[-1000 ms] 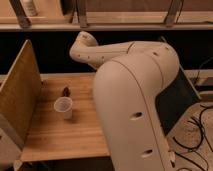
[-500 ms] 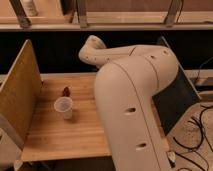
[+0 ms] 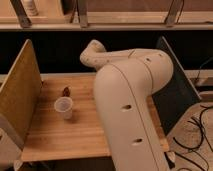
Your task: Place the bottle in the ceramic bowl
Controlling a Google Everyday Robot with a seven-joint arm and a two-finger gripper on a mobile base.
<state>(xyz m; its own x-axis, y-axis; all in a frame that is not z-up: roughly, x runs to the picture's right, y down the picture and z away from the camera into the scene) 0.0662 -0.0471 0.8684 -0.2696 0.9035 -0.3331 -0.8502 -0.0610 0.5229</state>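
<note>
Gripper: not visible in the camera view; it lies somewhere behind the arm's bulk.
Fingers: state cannot be told, since none of the gripper shows.
Arm (image 3: 127,95): large cream-white housing, filling the centre and lower right of the view; it stands right of the translucent cup (image 3: 64,107) and covers the right part of the tabletop (image 3: 50,135). Its upper segment bends left to a rounded joint above and right of the cup.
Bottle: not visible on any exposed part of the tabletop; location cannot be told.
Ceramic bowl: not visible; location cannot be told.
Translucent cup: upright on the tabletop, left of the arm.
Small dark red object (image 3: 66,91): on the tabletop, just behind the cup, close to it but apart.
Side panel (image 3: 19,97): tan board, upright, left of the cup along the tabletop's left edge.
Dark panel (image 3: 175,95): upright, far right of the cup, beyond the arm.
</note>
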